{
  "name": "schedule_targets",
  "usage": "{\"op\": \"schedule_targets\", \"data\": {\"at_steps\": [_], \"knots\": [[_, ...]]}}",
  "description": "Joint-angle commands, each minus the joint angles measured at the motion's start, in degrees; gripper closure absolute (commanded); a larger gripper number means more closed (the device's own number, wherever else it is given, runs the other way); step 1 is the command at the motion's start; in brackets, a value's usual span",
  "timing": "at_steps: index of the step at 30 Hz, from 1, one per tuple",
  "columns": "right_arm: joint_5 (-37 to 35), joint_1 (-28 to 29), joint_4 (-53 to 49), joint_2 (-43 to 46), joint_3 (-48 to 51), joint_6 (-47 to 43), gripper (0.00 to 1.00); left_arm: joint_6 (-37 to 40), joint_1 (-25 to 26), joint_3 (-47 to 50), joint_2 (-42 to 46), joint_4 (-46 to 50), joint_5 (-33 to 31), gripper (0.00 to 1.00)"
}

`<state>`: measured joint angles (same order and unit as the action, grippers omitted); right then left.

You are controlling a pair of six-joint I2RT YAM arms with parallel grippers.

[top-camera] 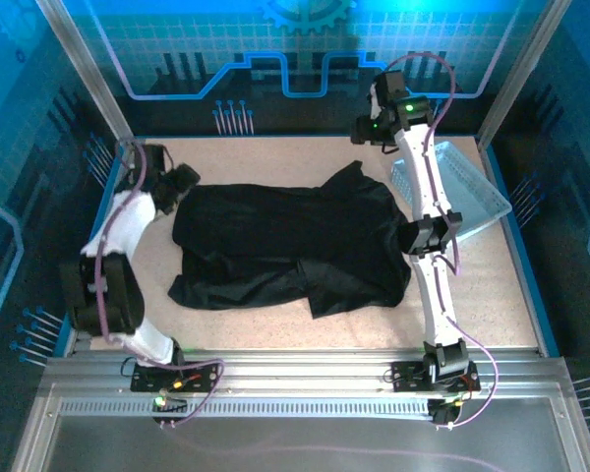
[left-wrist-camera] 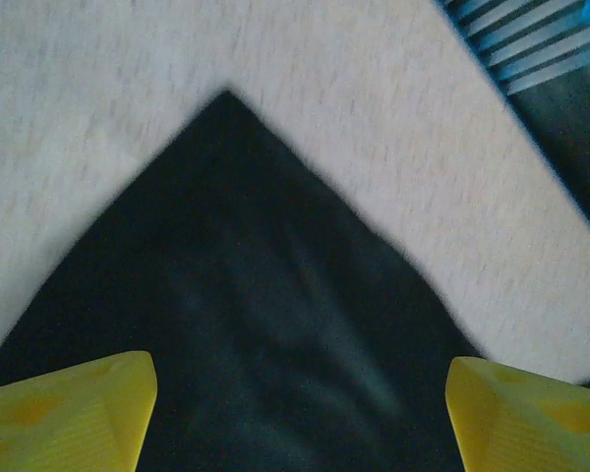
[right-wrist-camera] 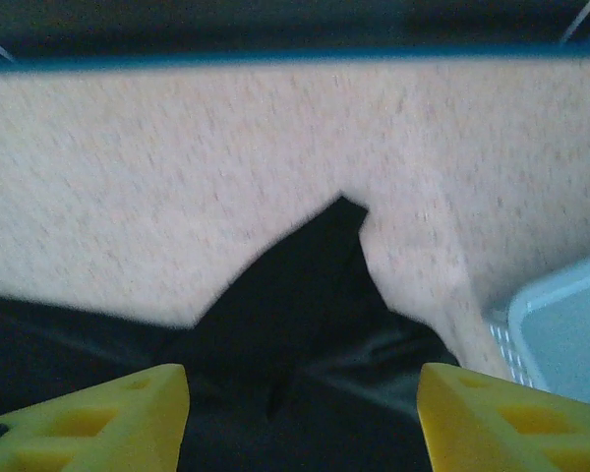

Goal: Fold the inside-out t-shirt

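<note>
The inside-out t-shirt (top-camera: 285, 246) is plain black and lies rumpled and roughly folded across the middle of the speckled table. My left gripper (top-camera: 182, 184) hangs open at the shirt's back left corner. In the left wrist view its yellow fingers (left-wrist-camera: 69, 413) stand wide apart above a pointed shirt corner (left-wrist-camera: 236, 246), gripping nothing. My right gripper (top-camera: 367, 133) is open just behind the shirt's back right corner. In the right wrist view the gripper (right-wrist-camera: 300, 423) has its fingers spread above a peaked fold of the shirt (right-wrist-camera: 295, 305).
A light grey perforated tray (top-camera: 462, 192) sits at the back right, close to the right arm, and its corner (right-wrist-camera: 570, 344) appears in the right wrist view. Blue walls (top-camera: 305, 88) ring the table. Bare table (top-camera: 275, 157) lies behind the shirt.
</note>
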<state>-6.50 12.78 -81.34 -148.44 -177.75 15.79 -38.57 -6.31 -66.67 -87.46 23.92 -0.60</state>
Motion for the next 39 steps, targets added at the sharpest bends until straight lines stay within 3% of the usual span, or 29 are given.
{"op": "schedule_targets", "data": {"at_steps": [1, 7, 10, 14, 18, 20, 25, 29, 33, 39], "knots": [[-9.3, 1.1, -12.4, 1.1, -4.1, -1.5, 0.31, 1.0, 1.1, 8.6, 7.7, 0.8, -3.4, 0.21], [-8.6, 2.2, -12.0, 13.7, 14.6, -3.5, 0.27, 0.1, 3.3, 20.3, 21.0, 4.3, -3.0, 0.18], [-6.5, 5.1, 2.4, 30.6, 42.6, -5.2, 0.22, -1.7, 3.7, 25.1, 27.8, 7.5, -4.7, 0.17], [1.7, 5.8, 21.9, 52.3, 78.2, -3.1, 0.21, -5.2, 4.2, 31.6, 35.4, 11.4, -8.2, 0.16], [2.4, 10.2, 29.3, 66.2, 100.6, -0.9, 0.21, -8.1, 4.2, 36.2, 39.8, 12.4, -9.0, 0.16], [-0.6, 14.5, 30.0, 71.3, 108.8, 1.4, 0.21, -8.3, 4.3, 37.2, 39.8, 12.2, -9.0, 0.17], [-0.6, 26.1, 33.5, 77.1, 122.5, 8.7, 0.22, -8.7, 4.1, 39.0, 36.6, 9.8, -8.7, 0.17], [-0.1, 32.7, 38.9, 74.2, 127.0, 13.8, 0.22, -9.8, 4.1, 40.8, 34.8, 5.3, -5.4, 0.18], [2.4, 33.9, 45.9, 68.3, 128.9, 16.1, 0.26, -8.0, 4.2, 41.0, 31.2, 0.4, -1.8, 0.22], [-0.2, 30.8, 44.9, 62.9, 130.6, 22.3, 0.31, -5.0, 4.3, 38.8, 21.6, -3.4, 1.1, 0.22]]}}
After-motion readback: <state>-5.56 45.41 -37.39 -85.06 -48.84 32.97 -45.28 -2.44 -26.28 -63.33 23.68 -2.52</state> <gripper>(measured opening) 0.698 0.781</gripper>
